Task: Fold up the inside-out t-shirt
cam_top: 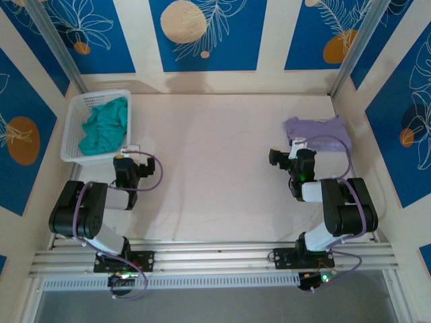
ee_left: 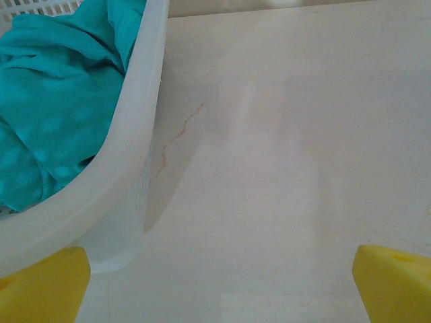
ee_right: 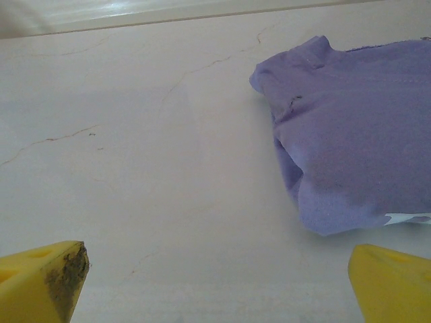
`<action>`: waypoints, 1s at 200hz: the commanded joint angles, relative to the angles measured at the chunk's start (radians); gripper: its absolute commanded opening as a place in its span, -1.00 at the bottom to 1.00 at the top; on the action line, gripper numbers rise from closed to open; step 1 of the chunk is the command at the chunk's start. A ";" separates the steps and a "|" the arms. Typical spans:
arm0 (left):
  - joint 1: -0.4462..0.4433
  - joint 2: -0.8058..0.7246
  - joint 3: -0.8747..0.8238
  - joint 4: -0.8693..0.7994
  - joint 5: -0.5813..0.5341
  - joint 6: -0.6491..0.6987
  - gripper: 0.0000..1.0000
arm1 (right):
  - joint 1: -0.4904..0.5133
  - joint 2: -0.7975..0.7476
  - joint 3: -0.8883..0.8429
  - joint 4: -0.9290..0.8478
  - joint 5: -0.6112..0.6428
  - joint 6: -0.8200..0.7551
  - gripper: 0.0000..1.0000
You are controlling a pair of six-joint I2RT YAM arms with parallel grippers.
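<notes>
The inside-out t-shirt (cam_top: 104, 126) is a crumpled teal heap inside the white basket (cam_top: 73, 131) at the far left of the table. In the left wrist view the teal cloth (ee_left: 54, 101) lies inside the basket's rim (ee_left: 128, 134). My left gripper (cam_top: 131, 151) sits just right of the basket's near corner, open, its yellow fingers (ee_left: 47, 282) wide apart over bare table with nothing between them (ee_left: 219, 286). My right gripper (cam_top: 298, 145) is open too (ee_right: 219, 286), over bare table beside the lavender shirt, its fingers (ee_right: 40, 276) empty.
A folded pale lavender shirt (cam_top: 318, 129) lies at the far right, just beyond the right gripper, seen close up in the right wrist view (ee_right: 357, 141). Blue patterned walls enclose the table (cam_top: 215, 161) on three sides.
</notes>
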 commanded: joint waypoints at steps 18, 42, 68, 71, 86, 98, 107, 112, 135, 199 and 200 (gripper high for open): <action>0.014 0.003 0.015 0.042 0.026 0.003 0.99 | 0.001 -0.002 0.000 0.040 -0.009 -0.008 0.98; 0.015 -0.004 0.012 0.045 0.026 0.000 0.99 | 0.002 -0.003 -0.002 0.043 -0.009 -0.009 0.98; 0.014 -0.144 0.057 -0.165 0.081 0.024 1.00 | 0.025 -0.107 0.046 -0.125 0.020 -0.023 0.98; 0.014 -0.164 0.068 -0.201 0.088 0.028 1.00 | 0.028 -0.130 0.058 -0.169 0.027 -0.020 0.98; 0.014 -0.274 0.113 -0.351 0.087 -0.014 1.00 | 0.025 -0.243 0.108 -0.350 0.077 0.057 0.98; 0.014 -0.356 0.137 -0.429 0.108 -0.089 0.99 | -0.010 -0.348 0.121 -0.448 0.076 0.198 0.98; 0.015 -0.411 0.155 -0.476 0.161 -0.119 1.00 | -0.048 -0.431 0.133 -0.530 0.036 0.284 0.98; 0.014 -0.440 0.166 -0.499 0.181 -0.144 1.00 | -0.065 -0.469 0.139 -0.564 0.001 0.317 0.99; 0.014 -0.522 0.213 -0.601 0.152 -0.340 1.00 | -0.051 -0.584 0.145 -0.591 -0.113 0.346 0.99; 0.111 -0.385 0.500 -0.928 -0.046 -0.356 0.99 | 0.232 -0.440 0.298 -0.654 -0.099 0.196 0.99; 0.117 -0.376 0.508 -0.932 -0.045 -0.356 1.00 | 0.234 -0.437 0.299 -0.653 -0.098 0.195 0.98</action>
